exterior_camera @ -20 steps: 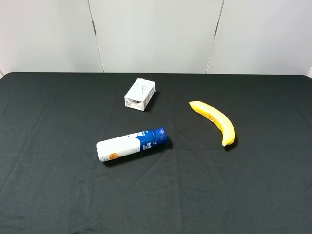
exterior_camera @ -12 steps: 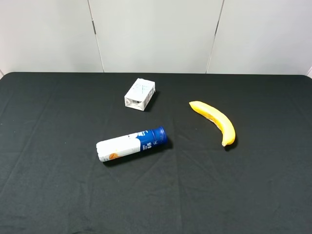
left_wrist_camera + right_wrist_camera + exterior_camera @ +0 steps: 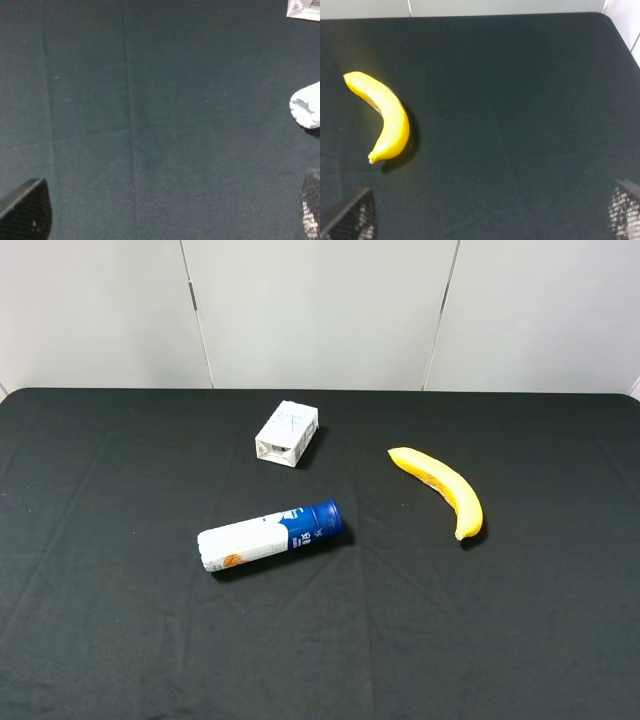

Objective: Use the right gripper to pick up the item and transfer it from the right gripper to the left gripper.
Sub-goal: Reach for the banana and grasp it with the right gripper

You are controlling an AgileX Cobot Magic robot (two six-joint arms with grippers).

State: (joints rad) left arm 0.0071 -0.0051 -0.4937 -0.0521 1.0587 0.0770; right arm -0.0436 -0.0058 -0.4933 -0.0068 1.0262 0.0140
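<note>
Exterior high, banana [image 3: 446, 487] lying diagonal, stem frontward

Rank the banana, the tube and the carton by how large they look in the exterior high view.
1. white-and-blue tube: longest and thickest.
2. banana: nearly as long, but thinner.
3. white carton: smallest, though it lies farthest back, which may shrink it slightly.

— How is the left gripper [image 3: 167, 220] set?
— Jaws spread wide. Only its two dark fingertips [image 3: 27, 212] show, at opposite edges of its wrist view, held up in the air.
— And the right gripper [image 3: 487, 217]?
— Much the same. It is spread wide, with mesh-textured fingertips [image 3: 626, 210] just peeking in, also held aloft.
</note>
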